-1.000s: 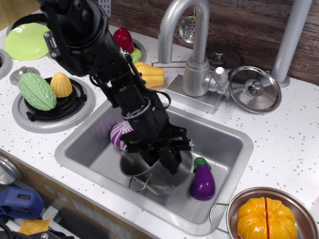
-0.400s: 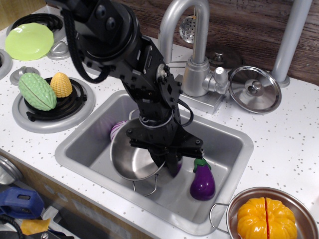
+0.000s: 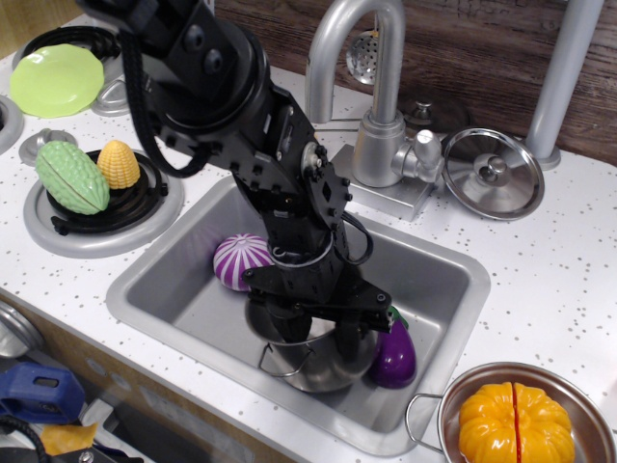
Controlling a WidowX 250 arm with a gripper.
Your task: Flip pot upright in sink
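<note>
tool [image 3: 313,328] over shiny pot [image 3: 323,365] (upright)

A purple eggplant [image 3: 393,357] and a purple-striped ball [image 3: 240,259] are seen in the basin. An orange pumpkin [image 3: 515,422] is held in a steel pan [image 3: 439,413] at the near right. A steel lid [image 3: 494,174] is laid right of the faucet [image 3: 371,96]. Corn [image 3: 119,163] and a green vegetable [image 3: 72,177] are set on the left burner [image 3: 96,234]. A green plate [image 3: 53,79] is placed far left.
</note>
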